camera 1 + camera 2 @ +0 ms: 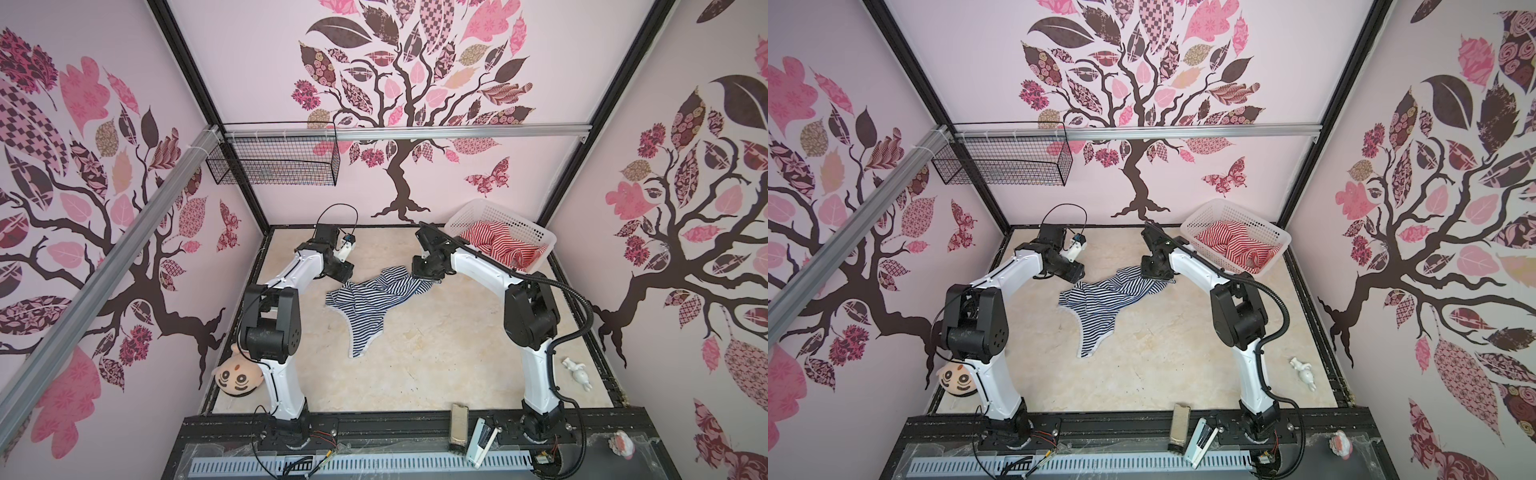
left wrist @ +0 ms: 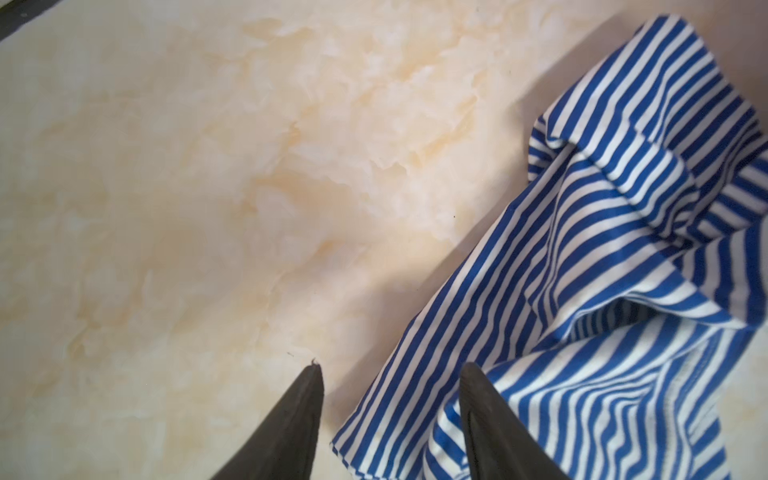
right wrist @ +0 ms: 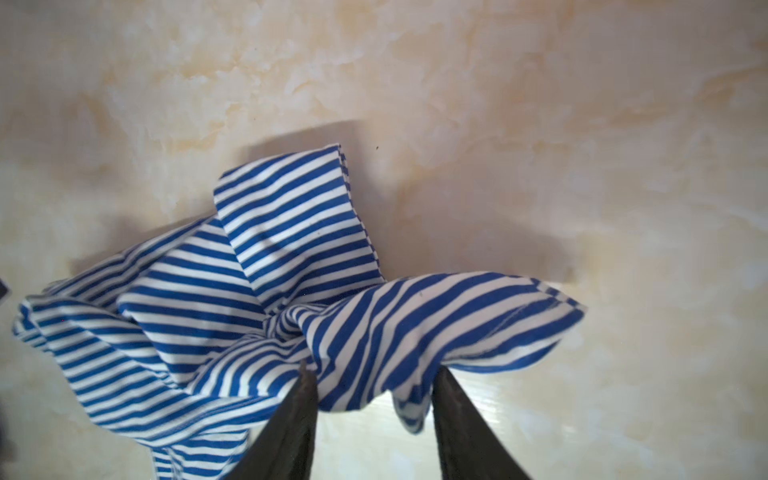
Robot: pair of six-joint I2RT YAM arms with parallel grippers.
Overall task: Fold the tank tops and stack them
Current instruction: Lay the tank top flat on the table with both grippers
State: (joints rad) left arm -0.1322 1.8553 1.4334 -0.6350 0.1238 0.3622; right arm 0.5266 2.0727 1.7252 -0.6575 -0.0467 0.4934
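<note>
Top views: navy top (image 1: pixel 365 295) lies crumpled mid-desk (image 1: pixel 415 365), unfolded; red top (image 1: pixel 498 245) sits in basket (image 1: pixel 536 232) at 2 o'clock.
Left wrist: left gripper (image 2: pixel 392 370) parted over hem.
Right wrist: right gripper (image 3: pixel 374 370) parted astride a fold.
Nothing folded or stacked yet.

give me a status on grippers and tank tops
Left gripper and right gripper open at the navy striped top, crumpled, unfolded. Red striped top in white basket. No clutter near the navy one.

Bright, even light; navy-striped tank top (image 3: pixel 291 266) casts soft shadows; top views bend at edges.
</note>
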